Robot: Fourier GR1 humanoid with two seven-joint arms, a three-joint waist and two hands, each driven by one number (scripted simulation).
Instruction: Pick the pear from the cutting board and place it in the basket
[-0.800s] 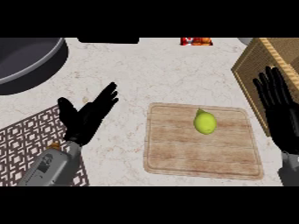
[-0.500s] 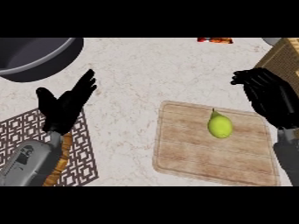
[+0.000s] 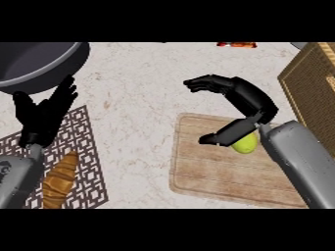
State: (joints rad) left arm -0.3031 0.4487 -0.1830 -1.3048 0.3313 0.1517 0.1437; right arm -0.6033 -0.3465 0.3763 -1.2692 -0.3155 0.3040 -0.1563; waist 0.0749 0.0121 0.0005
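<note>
**Pear on the board, under the thumb of an open right hand**

A dark bowl is seen at the far left corner of the counter, and a patterned mat with a croissant on it lies at the left. An orange packet is cut off by the far edge. The basket stands at the right, just beside the cutting board.

The left hand is held open over the mat, fingers up.

The pear lies on the board's far right part, half hidden by the right thumb. The right hand is held wide above it, fingers pointing left beyond the board and thumb spread apart over the pear; nothing is gripped.
</note>
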